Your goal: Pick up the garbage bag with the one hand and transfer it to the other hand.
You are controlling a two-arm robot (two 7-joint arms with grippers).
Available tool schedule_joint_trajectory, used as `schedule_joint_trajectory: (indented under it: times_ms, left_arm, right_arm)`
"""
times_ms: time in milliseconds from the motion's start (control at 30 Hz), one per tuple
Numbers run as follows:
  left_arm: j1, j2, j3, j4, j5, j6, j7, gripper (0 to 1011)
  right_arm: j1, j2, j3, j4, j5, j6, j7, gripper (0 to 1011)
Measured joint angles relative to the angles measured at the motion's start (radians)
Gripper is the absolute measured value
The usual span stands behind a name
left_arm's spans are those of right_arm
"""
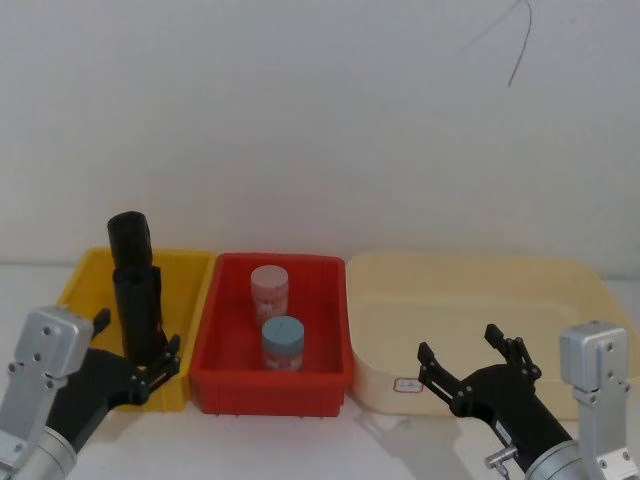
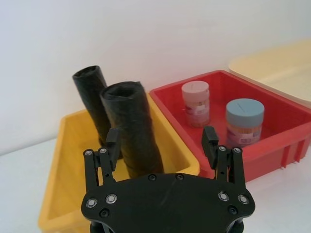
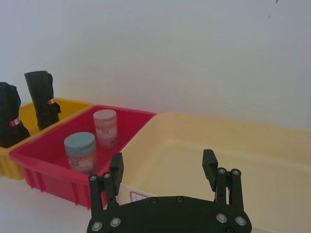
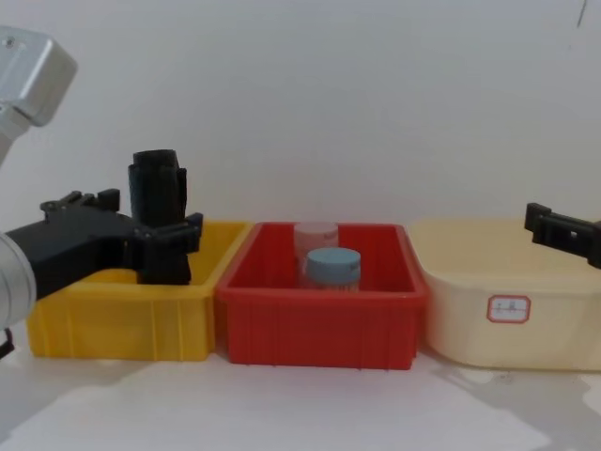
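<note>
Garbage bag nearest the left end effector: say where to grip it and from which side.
Probably best: grip the garbage bag at mid-height, above the yellow bin's wall, coming level from the robot's side with the left end effector. It stands nearly upright, a plain cylinder.

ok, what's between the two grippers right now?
Head view: the red bin, holding a blue-lidded jar and a pink-lidded jar, between the left gripper and right gripper.

Lighting bright, diffuse, even. Faint soft shadows on table (image 4: 310, 413) under yellow bin (image 4: 113, 324) and cream bin (image 4: 470, 310).
</note>
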Motion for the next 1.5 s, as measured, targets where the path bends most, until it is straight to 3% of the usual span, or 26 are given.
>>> schedule_joint_trajectory:
  times_ms: [600, 1500]
  left_arm:
    - [-0.01, -0.023, -0.039, 0.017, -0.017, 0.009, 0.004, 1001]
    - [-0.137, -0.107, -0.037, 0.194, -0.002, 0.006, -0.025, 1001]
  right_arm:
    - [0.0, 0.0, 0.0, 0.0, 0.0, 0.0, 0.0, 1001]
    - [0.0, 0.0, 0.0, 0.0, 0.0, 0.0, 0.0, 1001]
